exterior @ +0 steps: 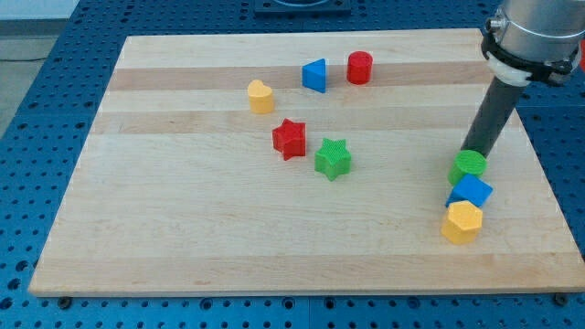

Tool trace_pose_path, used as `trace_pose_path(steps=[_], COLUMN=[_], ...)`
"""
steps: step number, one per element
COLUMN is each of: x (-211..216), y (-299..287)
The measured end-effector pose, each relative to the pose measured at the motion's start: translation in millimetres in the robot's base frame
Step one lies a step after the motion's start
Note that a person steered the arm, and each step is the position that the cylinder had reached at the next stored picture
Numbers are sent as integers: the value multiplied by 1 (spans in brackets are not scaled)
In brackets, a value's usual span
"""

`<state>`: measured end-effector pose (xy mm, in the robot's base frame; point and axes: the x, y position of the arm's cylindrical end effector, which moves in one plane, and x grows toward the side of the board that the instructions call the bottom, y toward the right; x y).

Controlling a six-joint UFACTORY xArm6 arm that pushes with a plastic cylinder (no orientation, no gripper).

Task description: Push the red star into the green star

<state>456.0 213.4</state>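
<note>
The red star (289,139) lies near the middle of the wooden board (183,228). The green star (333,158) lies just to its lower right, with a narrow gap between them. My tip (474,153) is far to the view's right, touching or just behind the top edge of a green cylinder (468,166), well away from both stars.
A blue block (470,191) and a yellow hexagon block (462,222) sit in a column below the green cylinder. A yellow heart-like block (260,96), a blue triangle (315,75) and a red cylinder (359,68) lie toward the view's top.
</note>
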Motion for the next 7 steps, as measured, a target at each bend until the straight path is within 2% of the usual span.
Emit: trace_pose_path(steps=[1,2,3,5,6,7], x=[0,-31,-67,-74,-72,-51], y=[-2,-30,-101,-247,-280,-274])
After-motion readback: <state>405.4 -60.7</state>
